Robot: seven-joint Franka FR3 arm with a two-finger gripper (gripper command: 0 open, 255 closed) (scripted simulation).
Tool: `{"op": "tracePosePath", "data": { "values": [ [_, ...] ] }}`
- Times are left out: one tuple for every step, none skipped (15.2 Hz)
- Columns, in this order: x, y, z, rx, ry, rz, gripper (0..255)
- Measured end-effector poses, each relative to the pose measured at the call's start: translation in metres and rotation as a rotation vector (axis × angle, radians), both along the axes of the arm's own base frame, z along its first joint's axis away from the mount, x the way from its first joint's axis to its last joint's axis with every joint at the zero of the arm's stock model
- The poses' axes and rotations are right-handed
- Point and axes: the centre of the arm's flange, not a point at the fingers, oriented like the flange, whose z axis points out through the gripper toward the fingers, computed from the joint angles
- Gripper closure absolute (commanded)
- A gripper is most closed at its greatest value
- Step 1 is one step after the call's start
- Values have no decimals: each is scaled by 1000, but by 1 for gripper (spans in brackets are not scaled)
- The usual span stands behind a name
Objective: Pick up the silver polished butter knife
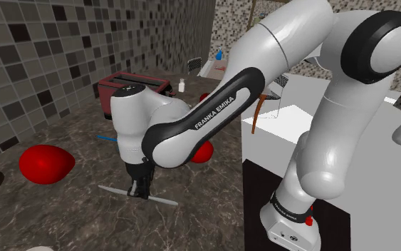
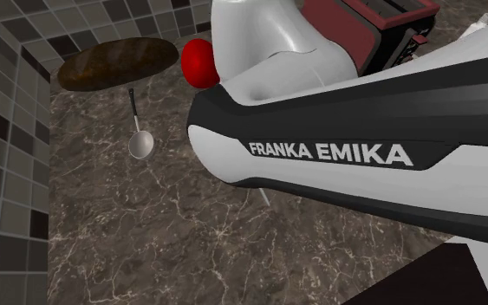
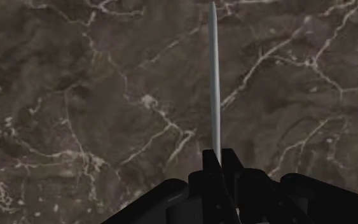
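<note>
Ok, fingers [image 3: 209, 170] clamped tight on the butter knife [image 3: 214, 83], gripping near the middle, thin silver blade poking out past the tips. Knife sits level, low over the dark marble tabletop [image 3: 75, 95], to the shoulder view's right of the red blob [image 1: 45, 164], w/ a gap between; can't tell if it's touching the marble

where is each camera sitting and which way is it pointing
Shoulder view: beside and behind the arm's base, looking down across the marble counter; the arm shows, its hand on the butter knife.
Second exterior view: high over the counter, looking steeply down at a spoon; the arm's lettered link crosses it.
Wrist view: on the hand, looking along its fingers, shut on the knife, at the counter.
Shared: shoulder and wrist views both show hand and knife.
</note>
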Motion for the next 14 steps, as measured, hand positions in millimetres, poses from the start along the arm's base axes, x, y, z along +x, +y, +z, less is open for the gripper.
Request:
{"op": "tracePosePath", "data": {
  "values": [
    [1, 0, 3, 0, 0, 0, 255],
    [2, 0, 9, 0, 0, 0, 255],
    [1, 0, 13, 0, 0, 0, 255],
    [1, 0, 19, 0, 0, 0, 255],
    [0, 0, 26, 0, 0, 0, 255],
    [0, 1, 31, 0, 0, 0, 255],
    [-1, 0, 35, 0, 0, 0, 255],
    [-1, 0, 40, 0, 0, 0, 255],
    [0, -1, 46, 0, 0, 0, 255],
    [0, 0, 51, 0, 0, 0, 255],
    [0, 0, 56, 0, 0, 0, 255],
    [1, 0, 61, 0, 0, 0, 255],
    [1, 0, 66, 0, 0, 0, 255],
    [1, 0, 70, 0, 0, 0, 255]
  ]
}}
